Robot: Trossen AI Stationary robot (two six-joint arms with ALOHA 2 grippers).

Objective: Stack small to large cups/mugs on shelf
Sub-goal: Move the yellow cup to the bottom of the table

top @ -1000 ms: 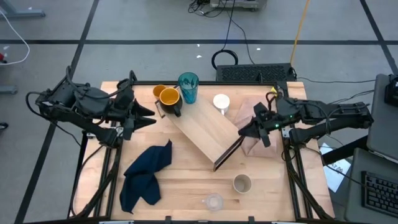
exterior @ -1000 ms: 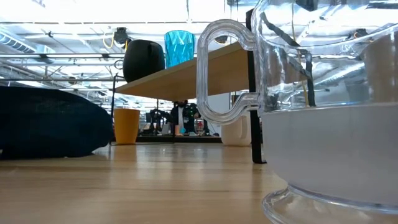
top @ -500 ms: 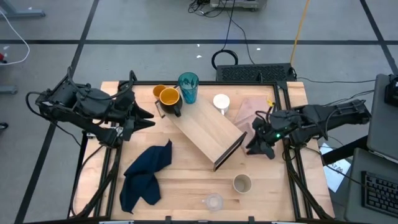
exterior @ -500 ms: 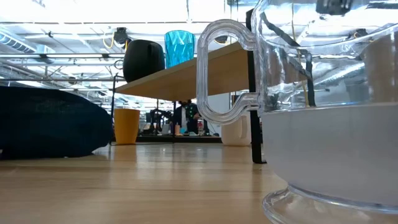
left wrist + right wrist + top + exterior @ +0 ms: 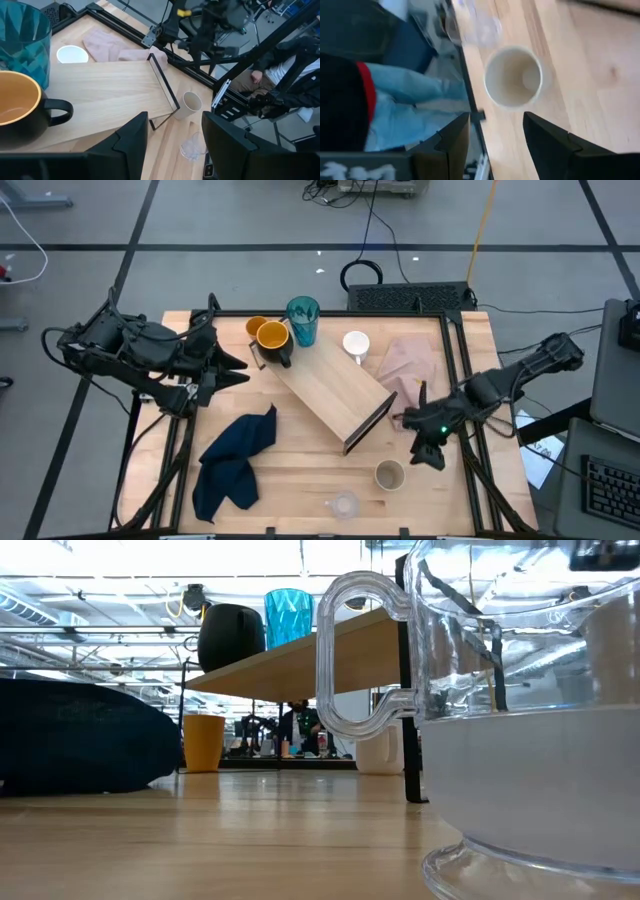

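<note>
The light-wood shelf (image 5: 335, 395) lies slantwise mid-table. At its far end stand the teal tumbler (image 5: 303, 320), the yellow-orange mug (image 5: 272, 338) and a small orange cup (image 5: 256, 327); the white mug (image 5: 356, 345) is just to their right. The beige-grey cup (image 5: 389, 475) and the small clear cup (image 5: 344, 505) stand upright near the front edge. My right gripper (image 5: 428, 458) hangs open, tipped down, just right of the beige-grey cup (image 5: 512, 77), touching nothing. My left gripper (image 5: 235, 365) waits open at the far left, pointing right, toward the shelf.
A pinkish cloth (image 5: 410, 360) lies at the far right, beside the shelf's dark end support. A dark blue cloth (image 5: 235, 460) is heaped near the front left. A person's legs (image 5: 395, 100) show beyond the table's front edge. Bare wood lies between the dark blue cloth and the beige-grey cup.
My right gripper has swung from over the pinkish cloth toward the table's near edge and down, tipping more steeply, and now hangs by the beige-grey cup. The pinkish cloth lies uncovered.
</note>
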